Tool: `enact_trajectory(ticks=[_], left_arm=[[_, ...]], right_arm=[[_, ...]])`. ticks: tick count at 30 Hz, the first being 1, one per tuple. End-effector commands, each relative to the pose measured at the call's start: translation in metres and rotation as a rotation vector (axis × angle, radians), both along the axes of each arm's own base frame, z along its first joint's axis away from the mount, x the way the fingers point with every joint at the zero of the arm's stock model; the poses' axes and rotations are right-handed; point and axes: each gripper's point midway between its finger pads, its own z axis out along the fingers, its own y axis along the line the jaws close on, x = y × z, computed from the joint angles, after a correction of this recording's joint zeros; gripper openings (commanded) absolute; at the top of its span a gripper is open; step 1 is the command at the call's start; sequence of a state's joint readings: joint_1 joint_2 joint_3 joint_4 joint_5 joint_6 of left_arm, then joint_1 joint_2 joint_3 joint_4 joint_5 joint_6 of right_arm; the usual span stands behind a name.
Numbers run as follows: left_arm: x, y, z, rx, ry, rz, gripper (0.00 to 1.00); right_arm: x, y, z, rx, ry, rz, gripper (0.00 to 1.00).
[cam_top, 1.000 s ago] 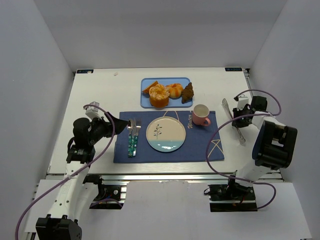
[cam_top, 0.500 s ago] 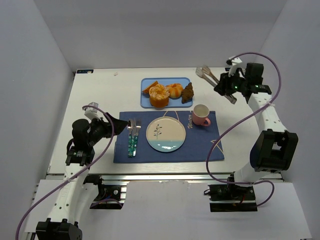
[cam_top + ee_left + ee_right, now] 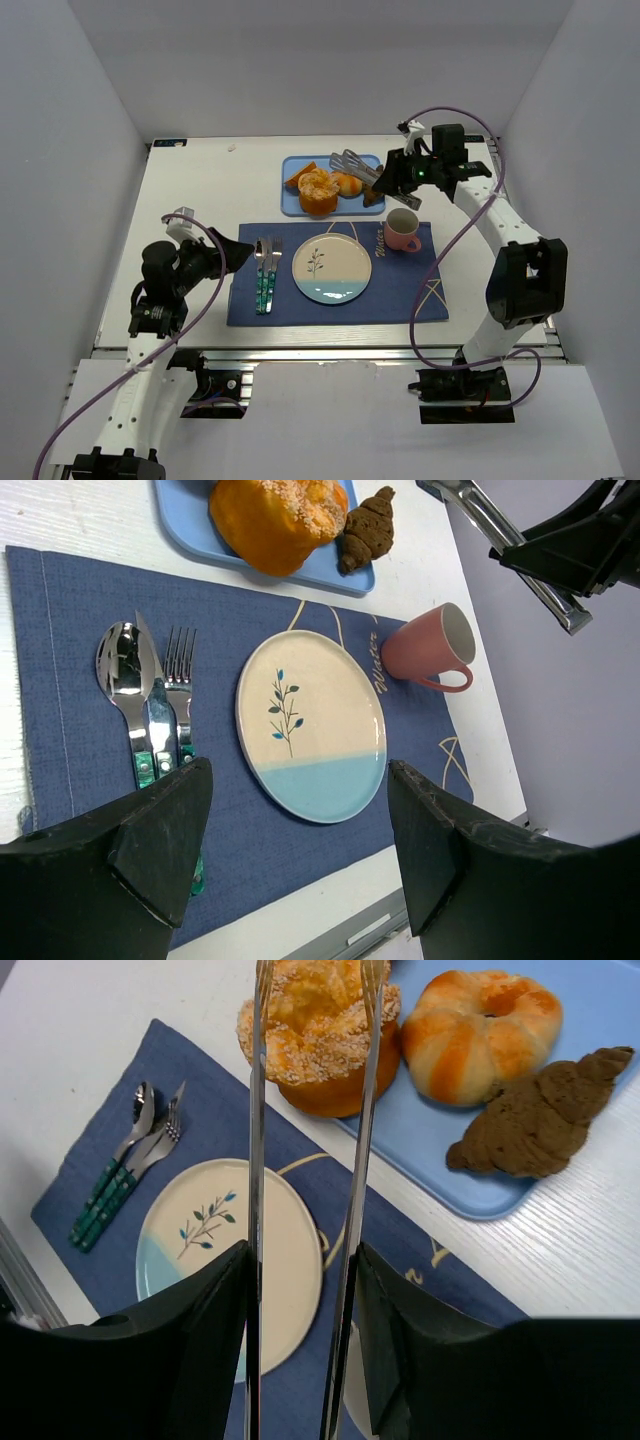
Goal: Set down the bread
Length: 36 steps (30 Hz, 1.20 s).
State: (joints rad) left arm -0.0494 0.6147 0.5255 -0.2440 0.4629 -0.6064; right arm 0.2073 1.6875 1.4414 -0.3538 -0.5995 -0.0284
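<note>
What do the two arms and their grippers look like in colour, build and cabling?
Both the left arm and the right arm have white links with bulky black joint housings, and a loose purple cable loops along each. The left gripper and right gripper carry broad matte-black fingers.

On the white table point(image 3: 200, 200), a dark blue placemat point(image 3: 400, 290) with pale line drawings and some lettering. In the middle of it, a round plate point(image 3: 345, 290), cream with a light blue band and a small twig pattern. Left of the plate, close together on the mat, a spoon point(image 3: 122, 670), a knife point(image 3: 155, 705) and a fork point(image 3: 180, 670), all with green handles. Near the mat's far right corner, an upright pink mug point(image 3: 402, 230). Beyond the mat, a light blue tray point(image 3: 290, 205). On the tray, a small round orange bun point(image 3: 483, 1032), a dark brown croissant point(image 3: 540, 1115) at the right end and a tan slice point(image 3: 299, 177) at the left end. Above the tray, metal tongs point(image 3: 358, 166), arms apart.
</note>
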Motion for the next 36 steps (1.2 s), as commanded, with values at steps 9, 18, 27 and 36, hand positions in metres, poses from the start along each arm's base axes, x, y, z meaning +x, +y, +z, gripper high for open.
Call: enact_trajectory(ticks=[9,18,27,36], left_arm=[[-0.001,0.003,0.017,0.012,-0.024,0.02,0.8],[-0.001,0.005,0.017,0.012,-0.018,0.03,0.8],[-0.002,0.005,0.018,0.015,-0.018,0.031,0.8],[-0.004,0.005,0.02,0.01,-0.021,0.035,0.8]], right_arm=[[0.028,0.033,-0.016,0.06,0.094,-0.095,0.52],[0.034,0.037,-0.04,0.033,0.143,-0.13,0.52],[0.028,0.043,-0.055,0.047,0.213,-0.143,0.41],[0.021,0.047,-0.044,0.103,0.245,-0.152,0.17]])
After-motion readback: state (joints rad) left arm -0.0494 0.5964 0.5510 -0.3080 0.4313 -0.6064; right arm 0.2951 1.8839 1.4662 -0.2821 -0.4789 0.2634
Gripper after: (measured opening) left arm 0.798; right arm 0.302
